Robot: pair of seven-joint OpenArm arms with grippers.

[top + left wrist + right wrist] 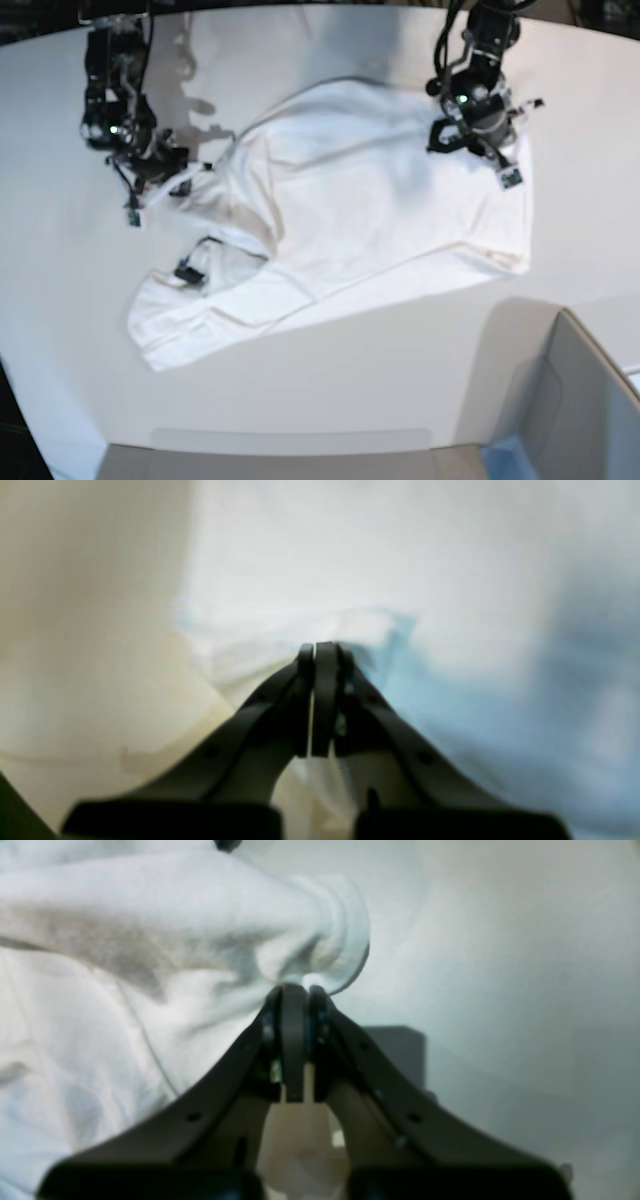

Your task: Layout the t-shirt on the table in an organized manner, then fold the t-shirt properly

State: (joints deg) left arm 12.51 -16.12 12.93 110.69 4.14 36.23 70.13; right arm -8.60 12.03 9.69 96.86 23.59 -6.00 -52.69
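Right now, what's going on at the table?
A two-arm robot is laying out a white t-shirt on the table. The left gripper is shut on the t-shirt near one edge; the right gripper is shut on a bunched hem at the other side. The shirt lies rumpled and partly folded over, not yet flat.

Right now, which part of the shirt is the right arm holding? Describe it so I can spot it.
On the white table, the t-shirt lies spread but rumpled. At its edge toward the base view's left, the right gripper is shut on a ribbed cuff-like hem, bunched and lifted, unlike the flatter cloth nearby.
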